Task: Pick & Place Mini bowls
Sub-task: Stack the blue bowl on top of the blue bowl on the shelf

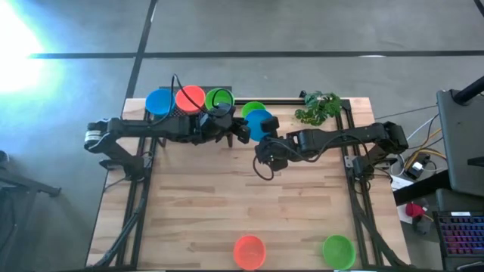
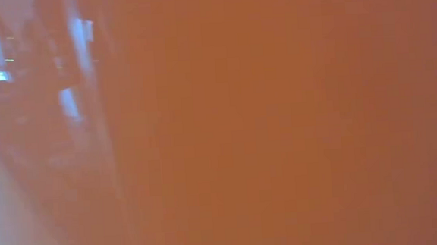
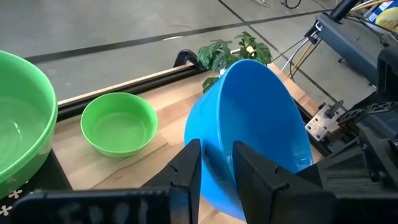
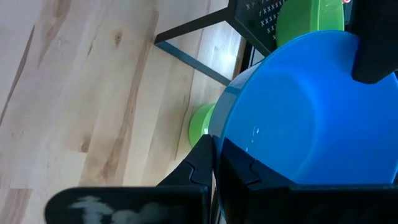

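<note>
A blue mini bowl (image 1: 259,123) sits tilted between my two grippers near the table's far edge. My left gripper (image 3: 216,171) reaches it from the left and my right gripper (image 4: 219,169) from the right; only the right is shut on it. A green mini bowl (image 3: 118,124) stands on its base on the wood just behind it. Blue (image 1: 159,102), orange-red (image 1: 189,98) and green (image 1: 219,98) bowls sit on the black mesh stand (image 4: 261,15). Orange-red (image 1: 249,251) and green (image 1: 338,251) bowls stand at the near edge. My left gripper, part open, straddles the blue bowl's rim (image 3: 214,146), one finger inside the bowl and one outside, coming from the table's left. The bowl is tilted, its opening facing up and toward the right. My right gripper pinches the opposite side of the rim (image 4: 219,142), one finger (image 4: 202,163) outside the wall and one inside, coming from the table's right. Whether the bowl's underside touches the table, I cannot tell.
A leafy plant sprig (image 1: 318,106) lies at the far right corner. The black frame rails (image 1: 349,162) run along the table's sides. An orange-red surface (image 2: 279,119) fills the low view. Bare wood (image 1: 242,196) stretches across the table's middle.
</note>
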### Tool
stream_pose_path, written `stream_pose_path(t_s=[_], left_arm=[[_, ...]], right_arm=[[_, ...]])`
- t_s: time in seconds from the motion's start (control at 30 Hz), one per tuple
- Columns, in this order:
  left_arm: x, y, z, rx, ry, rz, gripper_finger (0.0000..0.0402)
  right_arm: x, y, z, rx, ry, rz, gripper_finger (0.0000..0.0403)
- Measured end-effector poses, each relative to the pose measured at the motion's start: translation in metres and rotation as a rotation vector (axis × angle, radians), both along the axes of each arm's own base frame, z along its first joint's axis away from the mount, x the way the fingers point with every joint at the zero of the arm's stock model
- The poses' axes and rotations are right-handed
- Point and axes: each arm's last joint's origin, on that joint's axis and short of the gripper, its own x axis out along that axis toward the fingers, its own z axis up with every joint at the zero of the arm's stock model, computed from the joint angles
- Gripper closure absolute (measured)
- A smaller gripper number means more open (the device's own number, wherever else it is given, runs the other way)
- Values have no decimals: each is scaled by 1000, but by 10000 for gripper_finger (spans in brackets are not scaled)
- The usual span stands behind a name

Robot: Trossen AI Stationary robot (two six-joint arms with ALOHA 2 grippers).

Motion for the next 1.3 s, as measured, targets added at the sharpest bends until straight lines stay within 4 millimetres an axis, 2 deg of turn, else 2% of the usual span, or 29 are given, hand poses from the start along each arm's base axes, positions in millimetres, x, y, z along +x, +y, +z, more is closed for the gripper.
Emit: stream_pose_path(t_s=[0.13, 0.33, 0.9, 1.03, 1.3], left_arm=[[0, 0, 0, -6, -5, 7, 335], [0, 1, -1, -5, 0, 21, 392], [0, 1, -2, -8, 5, 24, 400], [-1, 2, -2, -15, 7, 26, 401], [-2, 2, -4, -35, 16, 35, 401]], right_arm=[[0, 0, 0, 0, -1, 0, 394], [1, 0, 1, 1, -10, 0, 394], [2, 0, 2, -2, -24, 7, 393], [3, 1, 2, -3, -28, 9, 373], [2, 1, 2, -8, -27, 12, 307]])
